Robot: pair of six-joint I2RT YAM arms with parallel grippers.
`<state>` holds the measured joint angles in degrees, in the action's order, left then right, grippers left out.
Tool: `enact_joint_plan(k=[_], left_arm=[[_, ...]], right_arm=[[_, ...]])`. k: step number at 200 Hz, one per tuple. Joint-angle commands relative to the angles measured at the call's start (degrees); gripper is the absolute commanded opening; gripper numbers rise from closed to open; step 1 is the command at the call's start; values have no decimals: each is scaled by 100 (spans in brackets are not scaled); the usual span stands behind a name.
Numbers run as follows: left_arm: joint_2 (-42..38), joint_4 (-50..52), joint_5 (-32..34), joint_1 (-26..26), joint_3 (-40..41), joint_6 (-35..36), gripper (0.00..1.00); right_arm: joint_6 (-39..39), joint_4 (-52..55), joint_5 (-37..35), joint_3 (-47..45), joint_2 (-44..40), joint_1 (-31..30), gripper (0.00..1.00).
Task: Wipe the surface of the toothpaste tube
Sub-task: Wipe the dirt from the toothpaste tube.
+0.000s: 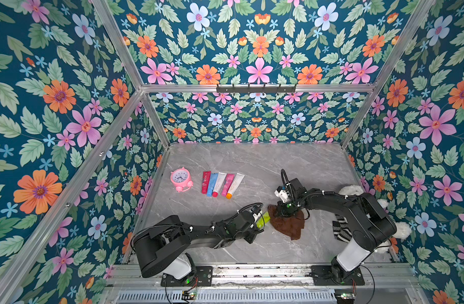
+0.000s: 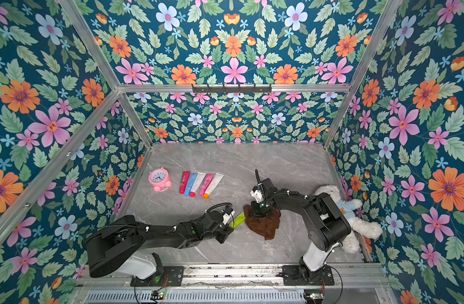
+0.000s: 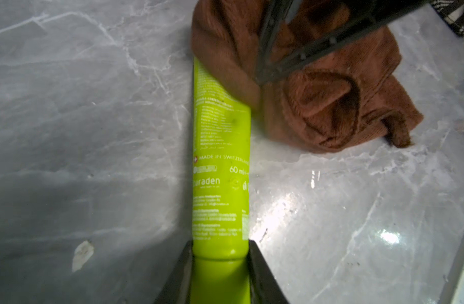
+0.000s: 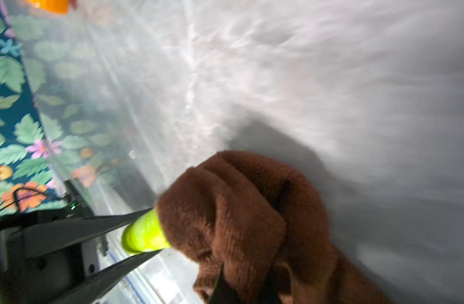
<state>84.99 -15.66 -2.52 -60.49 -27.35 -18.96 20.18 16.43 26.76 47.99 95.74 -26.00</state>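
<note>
A lime-green toothpaste tube [image 3: 221,158] lies along the marble tabletop, also seen in both top views [image 1: 263,219] [image 2: 238,219]. My left gripper [image 3: 220,247] is shut on its cap end, one finger on each side. A crumpled brown cloth [image 3: 317,105] covers the tube's far, flat end. My right gripper [image 4: 245,287] is shut on a bunch of this cloth [image 4: 238,210] and holds it low beside the tube's far end. In a top view the right gripper [image 1: 284,210] stands over the cloth [image 1: 288,223], just right of the left gripper [image 1: 257,222].
A pink alarm clock [image 1: 180,179] and a row of several coloured tubes [image 1: 221,184] lie further back on the left. A white plush toy [image 2: 352,210] and a striped cloth [image 1: 341,227] sit by the right wall, behind the right arm. Floral walls enclose the table.
</note>
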Motion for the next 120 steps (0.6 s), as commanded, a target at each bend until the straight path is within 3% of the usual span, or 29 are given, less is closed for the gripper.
enact_joint_plan(k=[1, 51, 120], left_arm=[[4, 362, -110, -3, 24, 3, 0], [72, 371, -134, -7, -27, 12, 0], [-10, 375, -99, -7, 24, 5, 0]], right_arm=[[-176, 471, -1099, 25, -303, 43, 0], [42, 438, -366, 220, -990, -607, 0], [248, -3, 162, 459, 271, -1241, 0]])
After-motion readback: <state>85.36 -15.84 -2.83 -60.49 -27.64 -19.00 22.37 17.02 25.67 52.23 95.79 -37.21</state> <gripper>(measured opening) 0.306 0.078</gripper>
